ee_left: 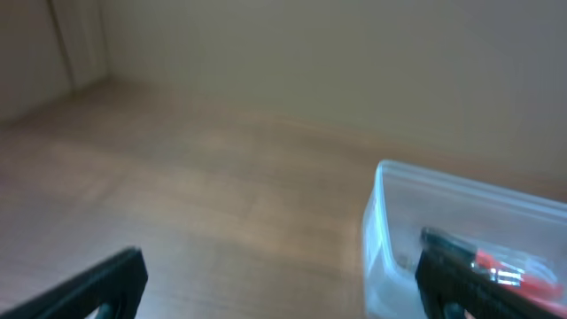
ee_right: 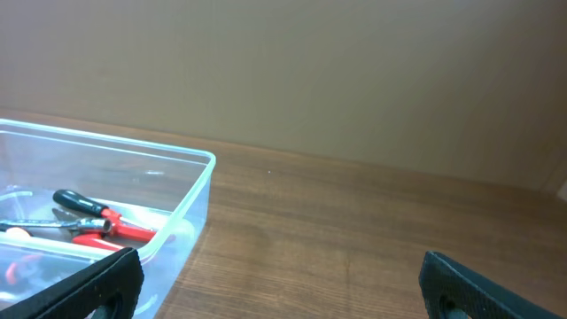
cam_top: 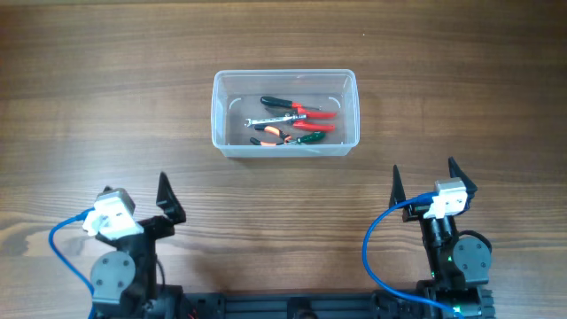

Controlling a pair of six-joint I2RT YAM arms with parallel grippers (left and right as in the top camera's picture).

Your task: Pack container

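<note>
The clear plastic container [cam_top: 221, 115] stands at the table's middle back. Inside lie red-handled pliers [cam_top: 306, 111], a green-handled tool [cam_top: 308, 137], an orange-handled tool [cam_top: 268, 135] and a small metal wrench [cam_top: 266, 120]. My left gripper [cam_top: 164, 202] is open and empty near the front left, well short of the container. My right gripper [cam_top: 428, 180] is open and empty near the front right. The left wrist view shows the container's corner [ee_left: 381, 221] at right. The right wrist view shows the container [ee_right: 190, 199] at left with the red pliers [ee_right: 97, 221] inside.
The wooden table [cam_top: 106, 106] lies around the container. Blue cables [cam_top: 62, 235] run by each arm's base at the front edge. A plain wall [ee_right: 310, 71] stands behind the table.
</note>
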